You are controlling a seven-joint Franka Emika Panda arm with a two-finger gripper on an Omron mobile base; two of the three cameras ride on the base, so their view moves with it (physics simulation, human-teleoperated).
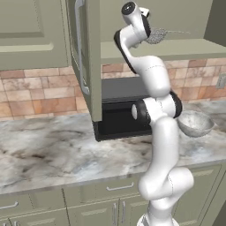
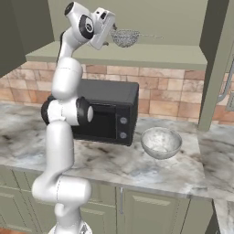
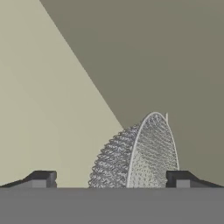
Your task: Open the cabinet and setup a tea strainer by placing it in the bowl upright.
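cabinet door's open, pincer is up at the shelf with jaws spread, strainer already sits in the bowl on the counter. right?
Not quite. The strainer is not in the bowl: it lies on the shelf of the open cabinet, as the right base view shows. The bowl on the counter holds nothing. The rest stands: the pincer is up at the shelf with jaws spread, the strainer between them.

There is one tea strainer [image 2: 124,37] on the shelf of one open cabinet [image 2: 137,57], one bowl [image 2: 161,142], one black microwave [image 2: 109,112], one marble counter [image 1: 53,154] and one gripper [image 3: 111,179] with two fingertips [image 3: 41,178].
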